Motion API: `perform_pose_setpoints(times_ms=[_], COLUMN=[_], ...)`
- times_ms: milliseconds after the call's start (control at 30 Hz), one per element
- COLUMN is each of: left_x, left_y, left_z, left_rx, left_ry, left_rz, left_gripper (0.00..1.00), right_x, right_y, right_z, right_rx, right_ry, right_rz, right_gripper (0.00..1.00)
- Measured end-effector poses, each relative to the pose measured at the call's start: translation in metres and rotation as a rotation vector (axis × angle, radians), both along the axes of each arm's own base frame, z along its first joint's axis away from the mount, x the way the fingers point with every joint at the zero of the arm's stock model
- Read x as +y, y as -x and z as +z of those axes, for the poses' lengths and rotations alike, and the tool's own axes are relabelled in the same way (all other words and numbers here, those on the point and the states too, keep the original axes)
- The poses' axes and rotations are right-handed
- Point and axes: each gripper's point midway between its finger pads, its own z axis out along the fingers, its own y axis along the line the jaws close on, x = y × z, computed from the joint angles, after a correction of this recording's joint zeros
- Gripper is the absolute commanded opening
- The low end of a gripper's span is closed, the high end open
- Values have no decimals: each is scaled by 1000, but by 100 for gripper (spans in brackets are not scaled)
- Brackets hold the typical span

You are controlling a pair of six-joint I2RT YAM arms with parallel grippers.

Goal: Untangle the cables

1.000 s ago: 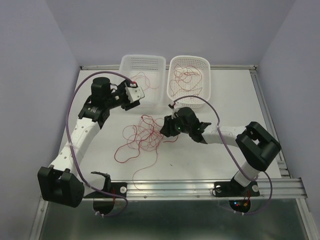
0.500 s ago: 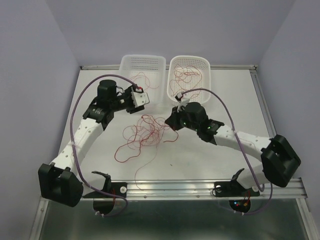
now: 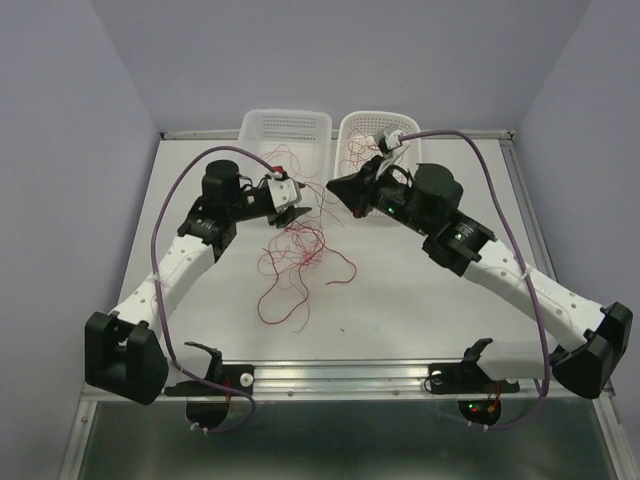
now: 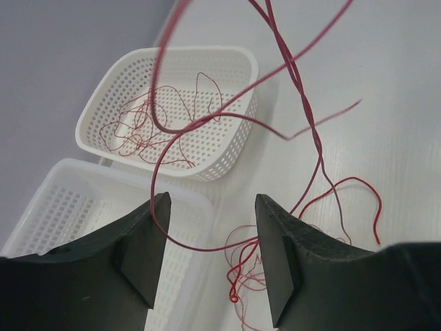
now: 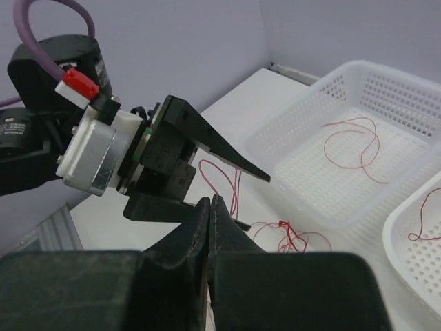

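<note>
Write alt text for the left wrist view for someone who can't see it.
The left pincer, open, frames thin red wires dangling over a white table. Beyond sit a near basket and a far basket, the latter holding red wire.

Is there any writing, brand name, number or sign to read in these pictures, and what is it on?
No readable text anywhere.
The left basket, the right basket, the table, the red cables, the left arm and the right arm show no readable lettering.
The red block on the left arm's wrist is plain.
</note>
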Motion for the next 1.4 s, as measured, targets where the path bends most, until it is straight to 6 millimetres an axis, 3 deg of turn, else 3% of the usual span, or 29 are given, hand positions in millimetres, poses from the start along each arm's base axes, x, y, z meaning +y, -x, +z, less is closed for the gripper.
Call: perform_pose_setpoints(times_ms=[200, 333, 500, 700, 1000, 1300, 1400], left_x=[-1, 2, 3, -5, -30, -56, -61], left_y=[14, 29, 37, 41, 6, -1, 3], left_z=[-14, -25, 0, 22, 8, -11, -13], left_rx=[17, 35, -29, -62, 79, 166, 171], left_ry=[71, 97, 148, 192, 203, 206, 204], left_rz=[-5, -8, -11, -77, -117, -177, -194], left_gripper=[63, 65, 69, 66, 61, 51, 37], right_x=[-10, -22, -31, -23, -11, -27, -36], right_y=[1, -1, 3, -5, -17, -5, -4], right_z=[45, 92, 147, 160, 172, 219, 242], right_rx=[-73, -150, -236, -251, -251, -333, -374], right_ry=[-23, -66, -135, -135, -135, -202, -232], right_rz=[-33, -85, -104, -106, -104, -130, -159], right_gripper=[0, 0, 1, 1, 0, 0, 1])
